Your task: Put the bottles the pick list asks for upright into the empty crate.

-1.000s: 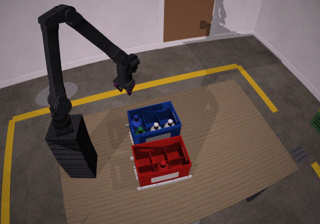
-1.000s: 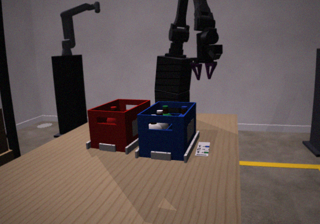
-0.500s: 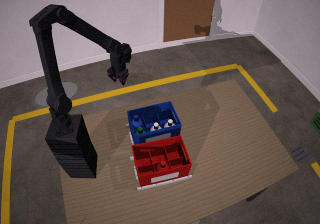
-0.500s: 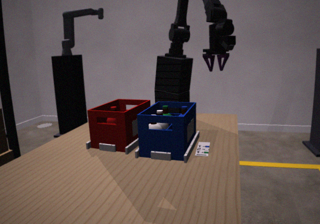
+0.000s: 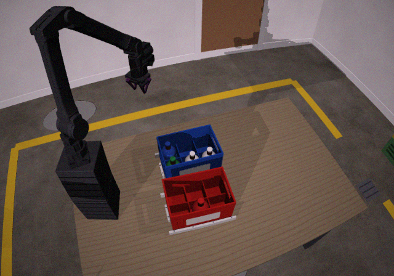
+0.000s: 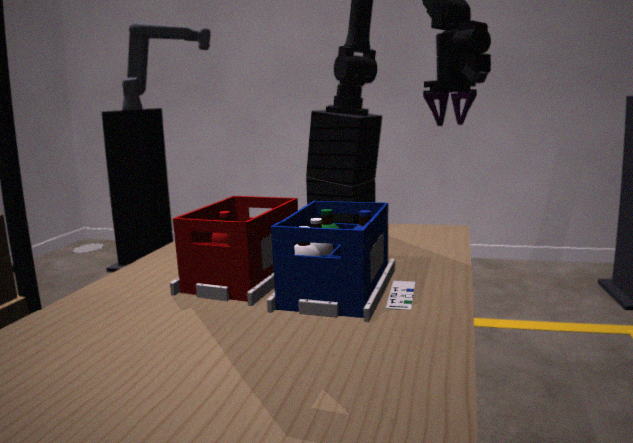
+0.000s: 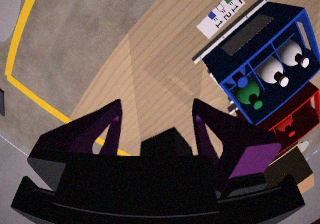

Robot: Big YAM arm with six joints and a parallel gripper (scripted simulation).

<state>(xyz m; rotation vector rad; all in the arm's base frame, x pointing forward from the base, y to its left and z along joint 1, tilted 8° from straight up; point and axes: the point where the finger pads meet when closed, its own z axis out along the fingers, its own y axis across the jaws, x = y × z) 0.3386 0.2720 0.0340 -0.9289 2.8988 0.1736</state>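
Observation:
My gripper (image 5: 140, 90) (image 6: 450, 123) (image 7: 157, 105) is open and empty, high up and away from both crates. The blue crate (image 5: 216, 164) (image 6: 316, 282) (image 7: 220, 64) holds a blue-capped bottle (image 5: 168, 152) (image 7: 242, 80), a green bottle (image 5: 172, 161) (image 7: 248, 95) and two white bottles, one (image 5: 192, 157) (image 7: 271, 69) beside the green and one (image 5: 209, 153) (image 7: 291, 51) at the far end. All stand upright. The red crate (image 5: 227, 210) (image 6: 209, 269) holds one red bottle (image 5: 201, 204) (image 7: 287, 126). The pick list (image 6: 401, 295) (image 7: 220, 15) lies beside the blue crate and reads, from its black bar: 1 green, 2 white, 1 blue.
The crates stand side by side on the wooden table (image 5: 286, 177) (image 6: 178, 377). White strips (image 5: 203, 225) (image 6: 379, 290) run low along their sides. The arm's black pedestal (image 5: 85, 190) (image 6: 342, 152) stands at the table's end.

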